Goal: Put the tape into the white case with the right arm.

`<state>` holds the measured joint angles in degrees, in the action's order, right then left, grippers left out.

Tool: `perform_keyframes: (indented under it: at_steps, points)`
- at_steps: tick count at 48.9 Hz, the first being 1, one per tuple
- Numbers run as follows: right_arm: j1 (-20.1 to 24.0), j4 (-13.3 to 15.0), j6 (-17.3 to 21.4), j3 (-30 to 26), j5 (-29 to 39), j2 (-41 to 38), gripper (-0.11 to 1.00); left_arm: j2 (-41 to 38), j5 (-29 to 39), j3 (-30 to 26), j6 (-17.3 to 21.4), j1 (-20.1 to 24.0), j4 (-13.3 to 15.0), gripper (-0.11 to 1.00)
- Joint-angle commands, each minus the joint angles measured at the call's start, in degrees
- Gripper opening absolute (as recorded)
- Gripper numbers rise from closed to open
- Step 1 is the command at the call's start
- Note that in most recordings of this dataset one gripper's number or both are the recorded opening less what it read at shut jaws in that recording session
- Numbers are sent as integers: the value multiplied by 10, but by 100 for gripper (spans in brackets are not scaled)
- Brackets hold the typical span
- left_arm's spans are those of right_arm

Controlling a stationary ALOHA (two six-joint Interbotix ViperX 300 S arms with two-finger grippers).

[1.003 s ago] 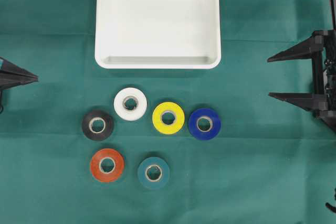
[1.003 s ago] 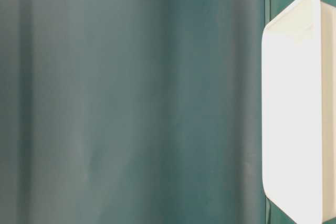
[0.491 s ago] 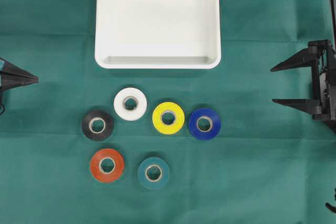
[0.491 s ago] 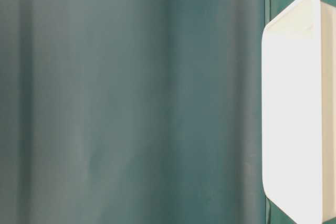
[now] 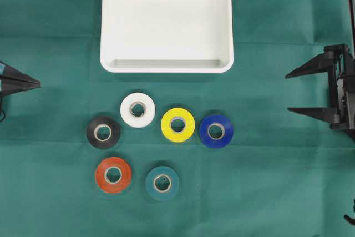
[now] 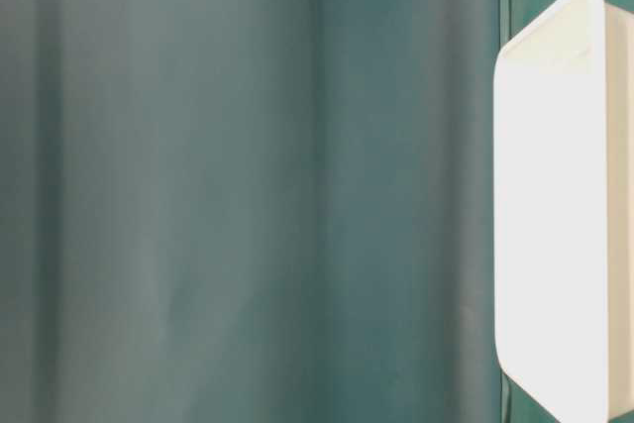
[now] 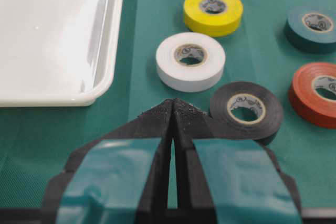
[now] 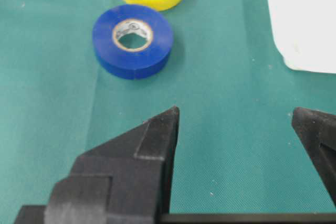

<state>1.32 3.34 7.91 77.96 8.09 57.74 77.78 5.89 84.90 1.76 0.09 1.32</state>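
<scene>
Tape: six rolls lie flat on the green cloth (image 5: 50, 192), all outside the case, none held.
White roll (image 5: 137, 109): nearest the case's near rim, left of the yellow roll (image 5: 177, 124).
Blue roll (image 5: 216, 131): just beside yellow, closest roll to the right gripper.
Black roll (image 5: 103, 132): left end of the cluster, a little below white.
Orange roll (image 5: 113, 174): toward the cloth's near edge, with the teal roll (image 5: 162, 182) to its right.
Case (image 5: 166, 65): white, shallow, at the far middle of the cloth; nothing in it. Table-level view shows only its rim and a blurred green backdrop.
Right gripper (image 5: 289, 92): at the cloth's right edge, two pointed black fingers spread wide, tips aimed at the middle. Nothing between them. In its wrist view the blue roll sits ahead and left of the fingers, well apart; a case corner shows at upper right.
Left gripper (image 5: 36, 82): at the cloth's left edge, only the tip showing from overhead. In its wrist view the teal-marked fingers meet at the tips with just a thin slit behind them; they grip nothing. Black and white rolls lie just ahead of the tips.
Contact: neither gripper touches any roll or the case.
</scene>
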Motion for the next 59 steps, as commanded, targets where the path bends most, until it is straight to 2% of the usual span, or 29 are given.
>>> perform_keyframes:
  at_steps: [1,4,9,24,34,49,59]
  points:
    - [13,11,-1,-23,-9,-26,59,-6,-4,-7,0,1,1,0]
    - [22,26,3,-27,-10,-46,59,-6,-4,-7,0,1,1,0]
    - [38,36,9,-33,-11,-69,59,-6,-6,-5,0,1,1,0]
    - [45,40,9,-37,-40,-76,59,-6,-6,-5,0,2,2,0]
    - [46,40,8,-63,-70,-111,59,-6,-7,-6,0,2,1,0]
    - [46,57,4,-129,-108,-234,59,-6,-7,-6,-1,1,2,0]
    - [45,56,7,-201,-137,-346,59,-5,-7,-8,-1,2,2,0]
